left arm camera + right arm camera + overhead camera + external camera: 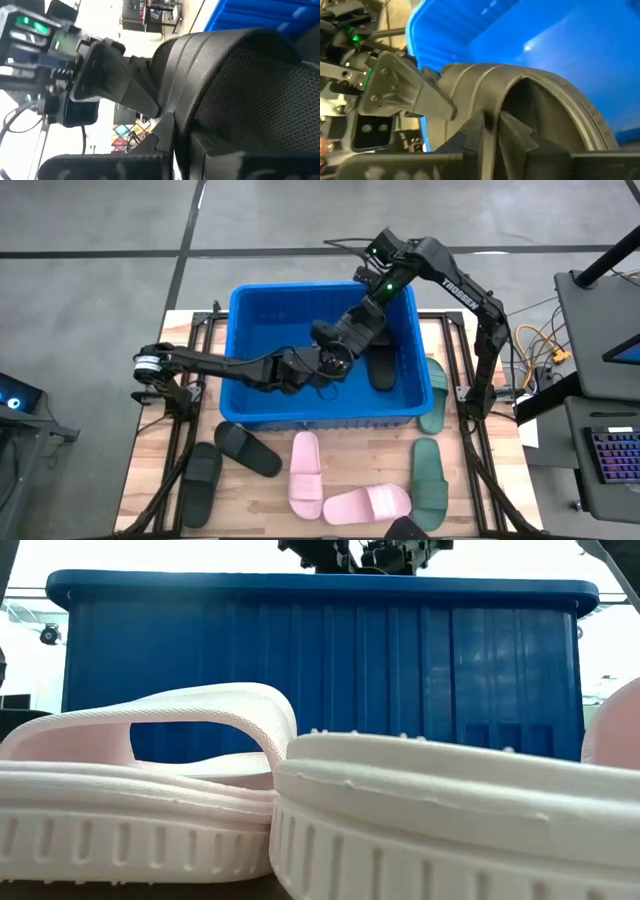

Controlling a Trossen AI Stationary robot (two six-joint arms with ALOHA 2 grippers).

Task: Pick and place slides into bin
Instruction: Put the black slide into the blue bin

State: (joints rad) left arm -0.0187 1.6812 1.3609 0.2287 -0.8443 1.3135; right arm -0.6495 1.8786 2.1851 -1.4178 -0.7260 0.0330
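Wooden worktop (270, 505), centre frame: both hands over bin (250, 310), left hand (322, 363) & right hand (335, 352) both on the same black slide (535, 105).

Both arms crowd bin (250, 340); left half seemingly free.

We see the bin (243, 330) as bright blue plastic, smooth and slightly glossy inside, with ribbed outer walls (330, 680). The pale pink slides (150, 790) look like matt foam, faintly grained, with notched sole edges. The black slide (540, 115) shows a fine mesh-like texture on its strap. The bench (260, 505) is pale wood with visible grain, framed by dark metal rails (185, 440).
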